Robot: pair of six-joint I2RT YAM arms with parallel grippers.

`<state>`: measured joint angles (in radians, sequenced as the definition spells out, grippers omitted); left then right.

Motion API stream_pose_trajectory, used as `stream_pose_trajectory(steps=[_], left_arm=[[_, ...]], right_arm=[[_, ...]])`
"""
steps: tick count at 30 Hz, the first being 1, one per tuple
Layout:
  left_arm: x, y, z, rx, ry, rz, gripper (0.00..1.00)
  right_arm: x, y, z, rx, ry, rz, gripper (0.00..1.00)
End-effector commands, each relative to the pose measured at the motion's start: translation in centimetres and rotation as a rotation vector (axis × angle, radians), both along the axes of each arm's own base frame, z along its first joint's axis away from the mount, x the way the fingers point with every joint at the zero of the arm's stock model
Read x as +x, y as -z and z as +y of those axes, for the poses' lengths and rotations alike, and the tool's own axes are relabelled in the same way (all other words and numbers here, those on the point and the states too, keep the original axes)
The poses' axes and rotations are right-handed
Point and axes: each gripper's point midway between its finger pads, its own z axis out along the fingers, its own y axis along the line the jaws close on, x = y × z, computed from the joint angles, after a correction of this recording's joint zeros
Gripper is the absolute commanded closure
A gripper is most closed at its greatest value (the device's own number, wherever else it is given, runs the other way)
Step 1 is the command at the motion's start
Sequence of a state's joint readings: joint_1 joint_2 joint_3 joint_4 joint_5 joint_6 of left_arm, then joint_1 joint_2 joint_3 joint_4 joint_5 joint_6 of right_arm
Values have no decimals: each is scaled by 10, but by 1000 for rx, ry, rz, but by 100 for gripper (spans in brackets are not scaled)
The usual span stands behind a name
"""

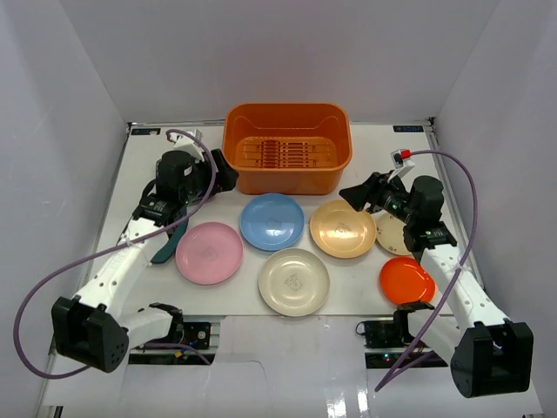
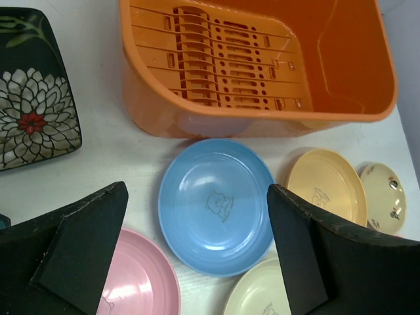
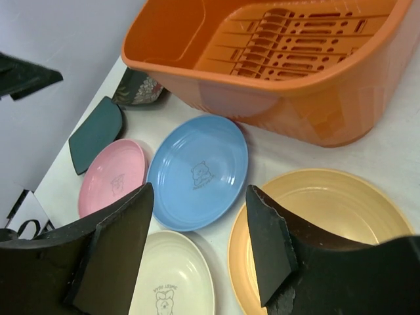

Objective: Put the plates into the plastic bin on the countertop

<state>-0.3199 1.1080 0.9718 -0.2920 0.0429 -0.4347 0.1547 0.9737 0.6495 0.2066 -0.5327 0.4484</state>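
Observation:
The orange plastic bin (image 1: 287,148) stands at the back of the white countertop (image 1: 348,296) with nothing in it. In front of it lie the light blue plate (image 1: 271,221), pink plate (image 1: 209,252), cream plate (image 1: 294,281), tan plate (image 1: 343,228) and orange plate (image 1: 406,279). A small beige plate (image 1: 392,235) is partly under my right arm, and a dark teal plate (image 1: 168,242) partly under my left. My left gripper (image 1: 224,171) hovers open by the bin's front left corner. My right gripper (image 1: 355,195) hangs open over the tan plate's (image 3: 328,210) back rim.
A dark square dish with a flower pattern (image 2: 33,111) lies left of the bin (image 2: 262,65), beside the teal plate (image 3: 95,131). White walls close in the table on the left, right and back. Purple cables loop outward from both arms.

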Motion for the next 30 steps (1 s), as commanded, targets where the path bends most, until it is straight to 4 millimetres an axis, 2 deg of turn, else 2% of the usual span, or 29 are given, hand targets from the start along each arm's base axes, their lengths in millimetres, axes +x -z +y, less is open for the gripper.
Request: stream_pose_trajectory(steps=[1, 2, 3, 5, 8, 9, 11, 12, 13, 14, 15, 16, 17, 18, 19, 20, 21, 22, 23, 24, 25, 30], left_arm=[[22, -9, 12, 51, -74, -17, 2], [28, -2, 12, 69, -78, 4, 2], [30, -6, 13, 75, -86, 6, 2], [33, -1, 17, 86, -103, 28, 2], [34, 8, 36, 117, -171, 61, 2], [40, 13, 55, 114, -213, 82, 2], [49, 22, 80, 94, -251, 114, 2], [57, 26, 108, 76, -305, 128, 2], [65, 46, 117, 74, -311, 184, 2], [74, 45, 149, 58, -372, 190, 2], [80, 51, 159, 52, -378, 208, 2], [90, 75, 162, 39, -360, 270, 3], [100, 70, 178, 36, -371, 261, 4], [107, 76, 181, 28, -354, 273, 5], [114, 91, 180, 8, -312, 304, 7], [124, 85, 191, 17, -304, 277, 8], [128, 87, 188, -8, -261, 275, 8], [131, 91, 186, -23, -229, 280, 9], [138, 101, 195, -28, -220, 294, 9], [140, 106, 198, -37, -215, 306, 10], [141, 121, 204, -55, -211, 337, 11], [145, 149, 229, -45, -234, 391, 13]], right_arm=[[-4, -3, 7, -2, -42, -58, 35], [-5, -4, 6, -4, -37, -62, 35], [-6, -4, 6, -6, -32, -68, 35], [-8, -3, 3, -31, -3, -95, 35], [-9, 0, 5, -80, 31, -129, 34], [-10, 2, 6, -84, 27, -124, 34], [-12, 4, 7, -89, 22, -125, 34], [-12, 5, 7, -89, 25, -130, 34], [-12, 6, 6, -91, 29, -131, 34], [-10, 6, 6, -92, 34, -133, 35], [-10, 6, 6, -94, 33, -133, 34], [-10, 9, 6, -98, 29, -124, 35], [-11, 11, 8, -97, 17, -120, 35], [-11, 12, 8, -98, 15, -117, 34], [-12, 13, 9, -94, 8, -119, 35], [-13, 15, 9, -95, 3, -115, 35], [-13, 15, 10, -91, 3, -113, 35], [-14, 15, 11, -86, -3, -116, 35], [-14, 15, 12, -82, -10, -114, 35], [-14, 16, 13, -80, -16, -110, 35], [-15, 15, 14, -75, -23, -111, 35], [-17, 18, 18, -66, -46, -99, 35]])
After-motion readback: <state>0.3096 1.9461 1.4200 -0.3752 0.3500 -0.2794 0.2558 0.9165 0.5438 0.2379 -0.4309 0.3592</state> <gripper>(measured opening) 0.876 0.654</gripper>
